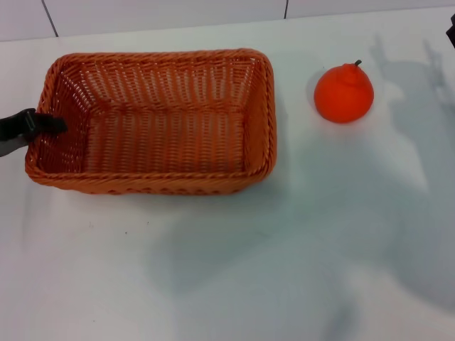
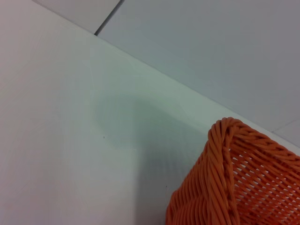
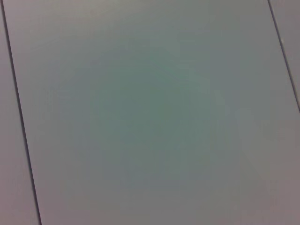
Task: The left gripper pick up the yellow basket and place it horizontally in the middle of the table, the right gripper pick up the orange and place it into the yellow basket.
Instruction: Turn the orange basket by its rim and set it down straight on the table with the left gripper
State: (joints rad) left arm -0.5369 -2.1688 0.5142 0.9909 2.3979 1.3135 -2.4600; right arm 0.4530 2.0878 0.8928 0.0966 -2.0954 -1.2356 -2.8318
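The basket (image 1: 153, 121), an orange-brown wicker rectangle, lies lengthwise on the white table (image 1: 234, 270), left of centre and empty. My left gripper (image 1: 41, 129), a dark claw, reaches in from the left edge and straddles the basket's left rim, one finger inside and one outside, shut on the wall. A corner of the basket shows in the left wrist view (image 2: 239, 178). The orange (image 1: 344, 93) stands upright on the table to the right of the basket, apart from it. Only a dark sliver of my right gripper (image 1: 451, 32) shows at the far right edge, well clear of the orange.
The table's far edge runs along the top, with pale wall panels behind (image 1: 163, 14). Arm shadows fall on the table at the right (image 1: 412, 106). The right wrist view shows only plain grey panels (image 3: 150, 112).
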